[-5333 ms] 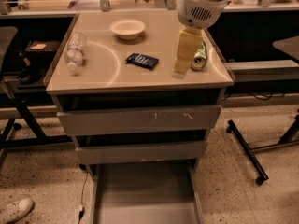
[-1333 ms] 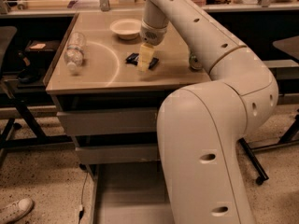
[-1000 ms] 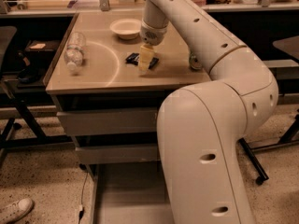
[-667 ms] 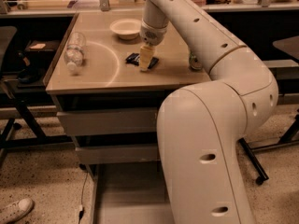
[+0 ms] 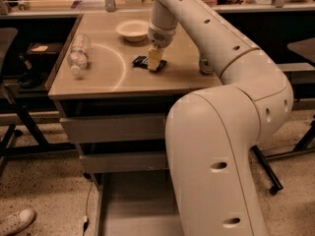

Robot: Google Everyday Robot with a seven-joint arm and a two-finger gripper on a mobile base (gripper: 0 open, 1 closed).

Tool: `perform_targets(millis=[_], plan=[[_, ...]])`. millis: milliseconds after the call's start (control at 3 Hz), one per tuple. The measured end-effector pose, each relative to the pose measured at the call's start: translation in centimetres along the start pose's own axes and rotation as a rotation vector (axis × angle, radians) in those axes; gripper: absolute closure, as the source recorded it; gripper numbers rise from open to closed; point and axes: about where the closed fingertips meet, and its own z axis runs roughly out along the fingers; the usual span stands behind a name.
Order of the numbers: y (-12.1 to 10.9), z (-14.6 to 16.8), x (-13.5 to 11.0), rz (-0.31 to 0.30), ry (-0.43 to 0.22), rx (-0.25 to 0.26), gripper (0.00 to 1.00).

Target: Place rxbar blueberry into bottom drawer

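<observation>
The fingers (image 5: 154,58) of the gripper (image 5: 155,66) are seen drawn narrow and pressed down on the middle of the rxbar blueberry (image 5: 140,61). The bar lies flat on the table (image 5: 98,82), near the bowl (image 5: 132,30). A firm pinch cannot be confirmed, so the thin, slick wrapper may be lost on lifting or dragged sideways. The bottom drawer (image 5: 138,203) is pulled open well below and is partly hidden by the arm, so the bar could be dropped short onto a drawer front or the floor. Counted: one bar, one bowl, one clear bottle (image 5: 78,53), one can (image 5: 205,66) half hidden, three drawers.
</observation>
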Motion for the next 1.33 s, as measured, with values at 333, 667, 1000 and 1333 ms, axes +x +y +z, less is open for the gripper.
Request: perform_targets(millis=[333, 667, 1000, 1333], plan=[[-0.1, 0.1, -0.5, -0.014, -0.01, 0.009, 1.0], [1.3, -1.9, -0.5, -0.057, -0.027, 0.032, 1.0], [4.2, -4.2, 0.2, -0.063, -0.047, 0.046, 1.0], [8.3, -6.1, 2.1, -0.022, -0.067, 0.051, 1.0]])
